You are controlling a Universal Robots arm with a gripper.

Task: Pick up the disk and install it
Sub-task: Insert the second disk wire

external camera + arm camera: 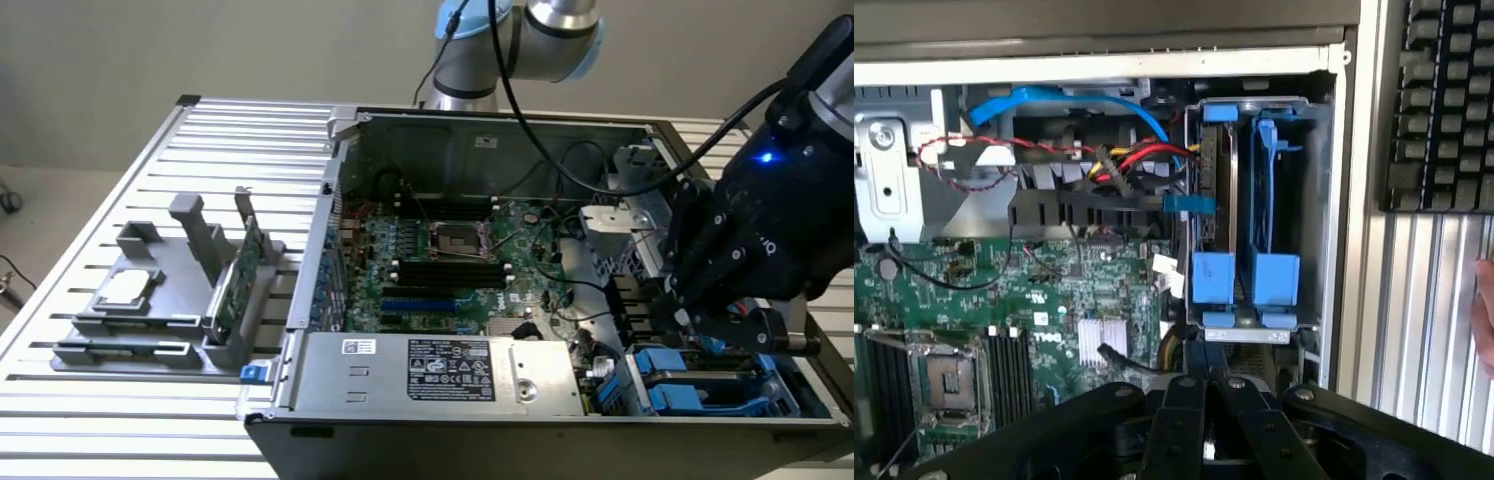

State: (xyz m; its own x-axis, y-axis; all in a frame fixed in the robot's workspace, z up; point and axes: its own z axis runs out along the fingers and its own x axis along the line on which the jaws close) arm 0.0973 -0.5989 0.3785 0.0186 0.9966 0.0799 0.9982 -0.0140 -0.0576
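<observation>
1 clenched claw by the drive bay, wrist view revealing disk seated inside

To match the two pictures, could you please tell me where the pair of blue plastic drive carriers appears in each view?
Exterior view: the blue plastic drive carriers sit in the computer case's corner at the exterior view's lower right.
Wrist view: the carriers stand side by side in a grey metal cage, beside the green motherboard.
Shared landmark: the square silver processor socket, central in the exterior view and on the motherboard in the wrist view.
</observation>
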